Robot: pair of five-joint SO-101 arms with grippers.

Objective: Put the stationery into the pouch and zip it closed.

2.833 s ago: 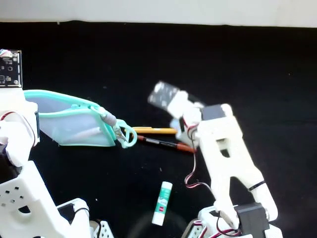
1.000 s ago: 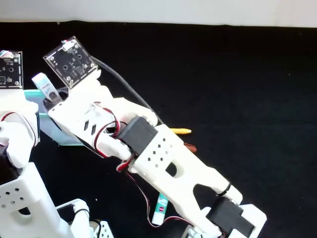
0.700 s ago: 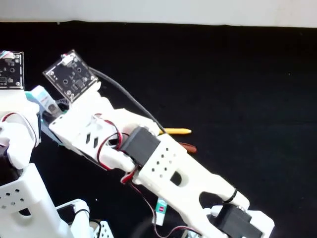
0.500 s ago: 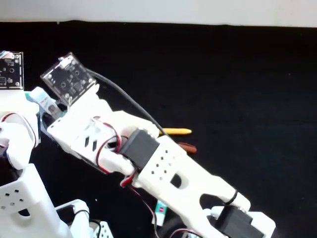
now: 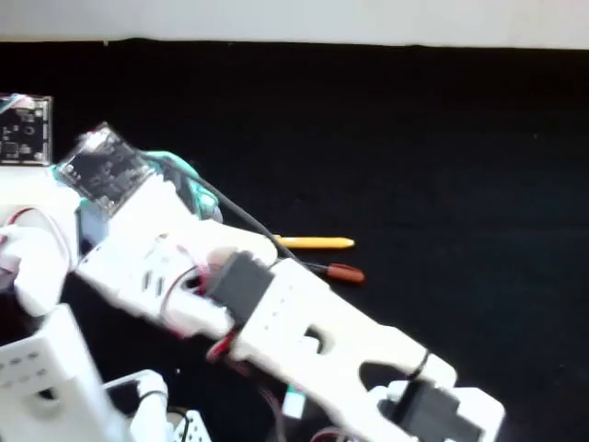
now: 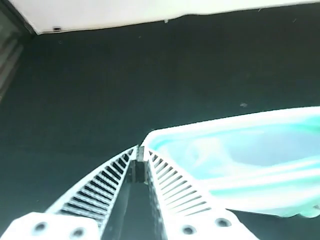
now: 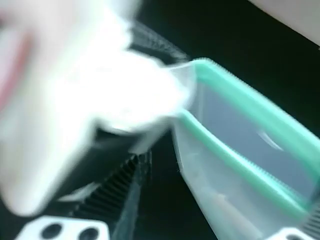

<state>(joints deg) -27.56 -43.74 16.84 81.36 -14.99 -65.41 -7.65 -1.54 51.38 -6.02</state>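
1. Step in hand, as I read it: drop the white item (image 7: 140, 95) into the pouch (image 6: 235, 150). Carry it well past the teal zip rim before letting go, and keep the mouth held open.
2. The right gripper (image 7: 150, 120) is at the pouch mouth, near the tabletop's (image 5: 442, 138) left edge. The view is blurred, but it looks open and empty.
3. The left gripper (image 6: 140, 157) is pinched tight on the pouch's end edge.
4. Not yet packed: yellow pencil (image 5: 313, 243) and pen (image 5: 336, 272) mid-tabletop, glue stick (image 5: 294, 402) by the front edge.

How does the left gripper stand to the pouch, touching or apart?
Touching. The left wrist view shows the left gripper shut on the corner of the pouch.
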